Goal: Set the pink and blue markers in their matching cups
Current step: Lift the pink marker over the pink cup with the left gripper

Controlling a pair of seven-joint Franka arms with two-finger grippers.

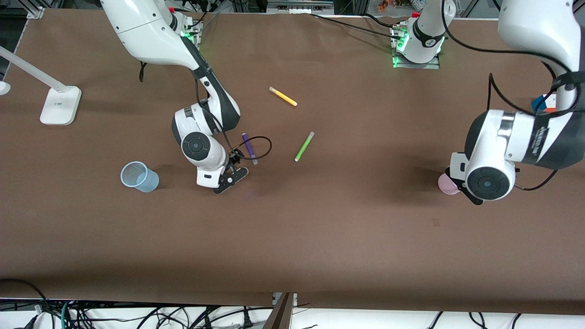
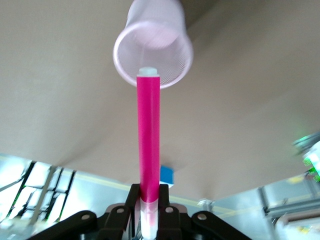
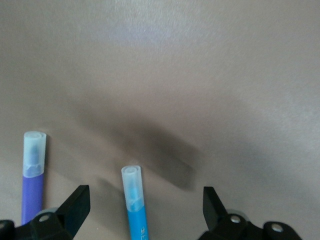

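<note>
Front: blue cup [image 1: 139,177] upright toward the right arm's end; pink cup [image 1: 448,184] half hidden under the left arm.

Left wrist: left gripper [image 2: 149,212] clamps magenta pink marker [image 2: 149,140], tip over the pink cup's [image 2: 153,49] mouth.

Right wrist: right gripper [image 3: 145,205] spread wide, straddling bright blue marker [image 3: 135,205] with clear cap; purple marker [image 3: 33,175] beside.

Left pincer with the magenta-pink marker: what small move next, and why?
Probably lower it a little, then release. The left pincer is shut on the magenta-pink felt marker, whose tip hangs over the mouth of the pale pink translucent plastic cup, apparently not yet inside.
</note>
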